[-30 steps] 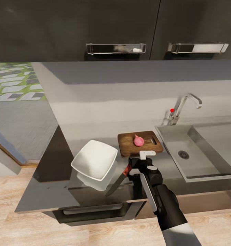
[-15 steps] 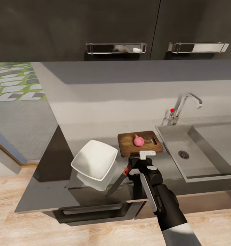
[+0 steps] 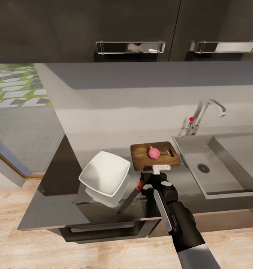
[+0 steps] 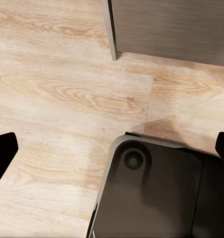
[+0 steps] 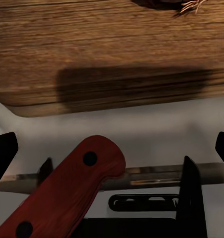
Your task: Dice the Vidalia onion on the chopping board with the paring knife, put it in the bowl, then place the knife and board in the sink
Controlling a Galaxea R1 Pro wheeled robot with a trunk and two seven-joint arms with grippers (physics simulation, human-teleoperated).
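The pink Vidalia onion (image 3: 153, 151) sits on the dark wooden chopping board (image 3: 141, 158), on the grey countertop (image 3: 100, 144) just left of the sink (image 3: 188, 155). The white bowl (image 3: 104, 178) stands in front and to the left of the board. My right gripper (image 3: 149, 177) hovers low at the board's near edge. The paring knife (image 3: 131, 196) has its red handle (image 5: 67, 196) between the gripper's fingers, blade pointing back toward me. In the right wrist view the fingertips (image 5: 3, 153) stand wide apart and touch nothing. My left gripper (image 4: 112, 148) is open over the floor.
A chrome tap (image 3: 209, 110) with a red knob stands behind the sink basin. Dark wall cabinets with steel handles (image 3: 130, 47) hang above. The counter's left end drops off beside the bowl. Wooden floor (image 4: 57, 94) and my dark base (image 4: 151, 193) are below the left gripper.
The whole head view has shifted a little, so the camera moved. The knife, the onion, the board and the bowl keep their places relative to each other.
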